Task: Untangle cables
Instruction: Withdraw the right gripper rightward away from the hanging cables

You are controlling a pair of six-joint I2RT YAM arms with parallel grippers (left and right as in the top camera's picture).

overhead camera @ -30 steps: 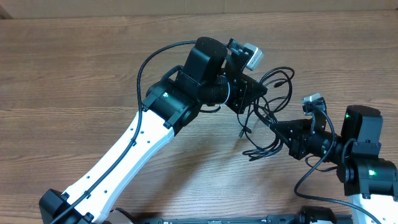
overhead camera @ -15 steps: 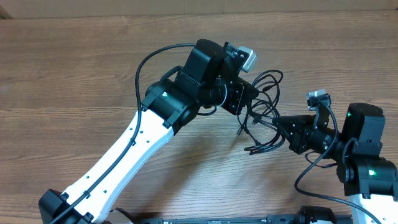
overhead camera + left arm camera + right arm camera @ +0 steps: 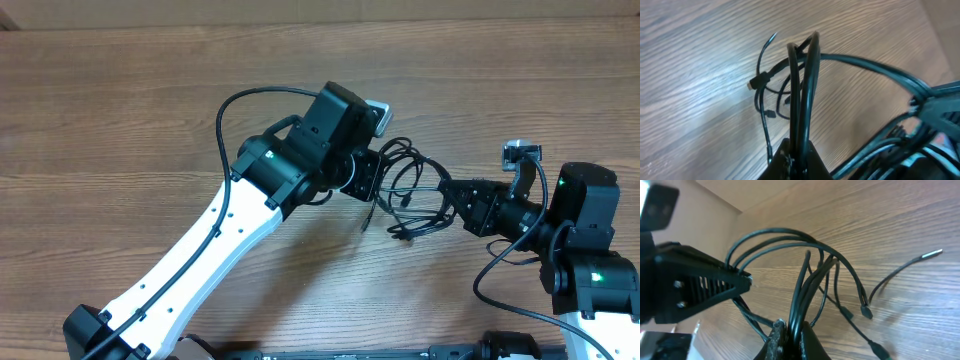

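A tangle of thin black cables [image 3: 410, 190] hangs between my two grippers above the wooden table. My left gripper [image 3: 375, 178] is shut on several strands at the bundle's left side; in the left wrist view the strands [image 3: 801, 95] rise from between its fingers [image 3: 799, 152]. My right gripper [image 3: 452, 196] is shut on strands at the right side; the right wrist view shows cables [image 3: 805, 285] pinched between its fingers [image 3: 791, 336]. Loose plug ends [image 3: 866, 312] dangle below, one with a teal tip [image 3: 885, 355]. A silver-tipped end [image 3: 932, 254] hangs above the wood.
The brown wooden table [image 3: 120, 120] lies all around. The left arm's white link [image 3: 215, 245] runs from the lower left. The right arm's base [image 3: 590, 270] stands at the lower right. A thicker black arm wire [image 3: 235, 105] loops above the left arm.
The left gripper has moved left and down with its strands. The right gripper has shifted up a little. The bundle is drawn tighter between them and the loops are smaller.
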